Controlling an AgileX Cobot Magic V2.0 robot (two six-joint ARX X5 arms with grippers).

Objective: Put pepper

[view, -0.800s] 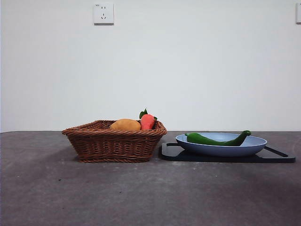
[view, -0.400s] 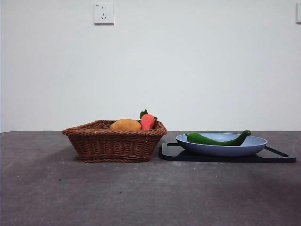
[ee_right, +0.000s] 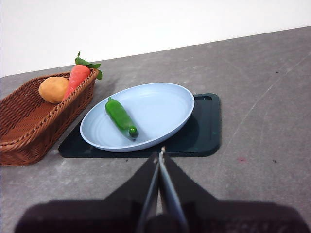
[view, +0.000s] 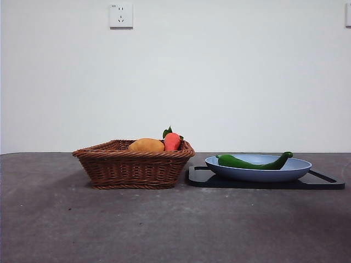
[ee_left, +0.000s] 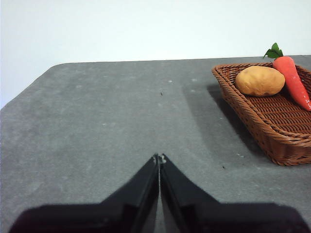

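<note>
Nothing moved since the earlier front views: same layout, no arm in sight there. Gray table spread wide and mostly bare in the left wrist view. Brown wicker basket standing left of centre, holding a rounded orange-yellow fruit and a red-orange carrot-like piece with green leaves. Just beside the basket, a dark tray carrying a pale blue plate. On that plate, the pepper: long, slender, glossy dark green, lying along the plate's basket side, stem end turned up toward the right in the front view. Probably light and fairly stiff, with a smooth skin likely to slip under narrow jaws; best taken across the middle of its length, jaws square to the long axis, away from the tapering stem. Shallow plate rim low enough, by the look of it, to leave room for a grasp from above. Right gripper with jaws pressed together, empty, near the plate's closest edge on the tray side, clearly apart from the pepper, which lies ahead and off toward the basket. Left gripper likewise closed up and empty, over bare table, basket off to one side, pepper absent from that view. Pick apparently not yet begun.
</note>
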